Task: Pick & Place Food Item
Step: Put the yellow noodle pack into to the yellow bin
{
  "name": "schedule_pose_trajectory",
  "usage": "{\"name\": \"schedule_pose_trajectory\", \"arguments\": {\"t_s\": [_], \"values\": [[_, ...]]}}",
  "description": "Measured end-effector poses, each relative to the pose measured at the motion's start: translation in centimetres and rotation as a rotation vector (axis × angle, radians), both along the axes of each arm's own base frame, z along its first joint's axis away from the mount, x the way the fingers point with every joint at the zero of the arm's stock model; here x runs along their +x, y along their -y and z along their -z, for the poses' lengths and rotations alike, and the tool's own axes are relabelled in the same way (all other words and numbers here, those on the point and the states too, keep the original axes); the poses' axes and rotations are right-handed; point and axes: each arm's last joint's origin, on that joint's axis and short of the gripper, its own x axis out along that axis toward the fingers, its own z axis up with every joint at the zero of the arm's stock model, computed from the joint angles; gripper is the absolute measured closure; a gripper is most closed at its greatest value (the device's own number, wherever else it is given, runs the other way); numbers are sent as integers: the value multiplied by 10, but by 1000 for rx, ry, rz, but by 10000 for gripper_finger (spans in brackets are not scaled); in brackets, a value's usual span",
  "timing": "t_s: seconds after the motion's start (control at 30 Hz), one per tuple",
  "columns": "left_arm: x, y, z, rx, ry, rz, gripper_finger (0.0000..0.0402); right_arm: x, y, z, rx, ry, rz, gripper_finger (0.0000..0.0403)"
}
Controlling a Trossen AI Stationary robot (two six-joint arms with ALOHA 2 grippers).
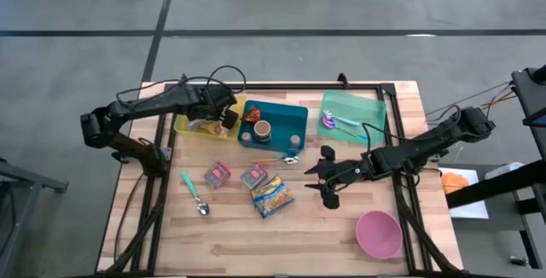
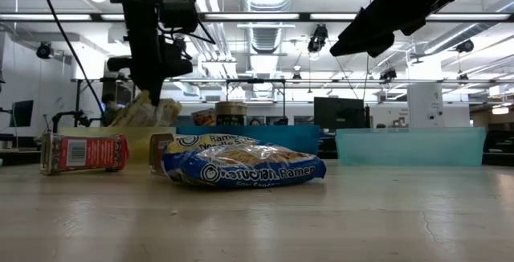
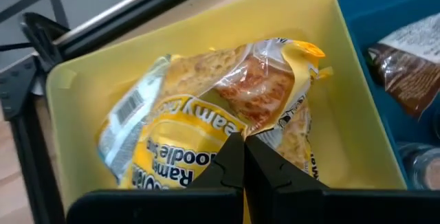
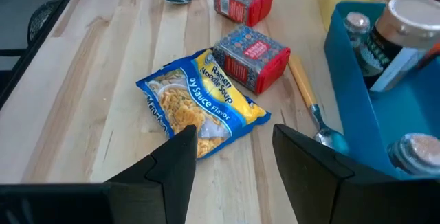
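Note:
A yellow ramen packet stands tilted in the yellow bin at the far left. My left gripper is shut on it from above; in the low view the gripper hangs over the bin. A blue ramen packet lies flat on the table's middle. My right gripper is open and hovers above the table just right of that packet, touching nothing. My left gripper pinches the yellow packet's crumpled wrapper between its two shut fingers, slanting down from above. One layer or several, I cannot tell. The packet sits inside the yellow bin, its top end sticking up above the rim; its underside is hidden.
A teal bin with a cup and jars stands beside the yellow bin, and a green tray at the far right. Two red boxes, a teal-handled spoon, an orange-handled spoon and a pink bowl lie on the table.

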Motion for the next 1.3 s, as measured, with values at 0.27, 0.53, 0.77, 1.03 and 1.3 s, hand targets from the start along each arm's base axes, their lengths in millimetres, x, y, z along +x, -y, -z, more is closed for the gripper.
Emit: {"name": "schedule_pose_trajectory", "arguments": {"t_s": [0.27,0.53,0.77,1.03,1.3], "values": [[-3,2,18,-26,-6,23,401,6,-1,-11,-58,123,-50,213],[0,3,32,-56,63,91,401,12,8,-18,-127,152,-52,213],[2,1,31,-38,80,111,401,16,19,-21,-105,145,-48,213],[-2,3,48,-32,83,123,401,16,23,-20,-106,139,-32,213],[-7,5,60,-69,72,149,401,19,27,-24,-109,151,-18,213]]}}
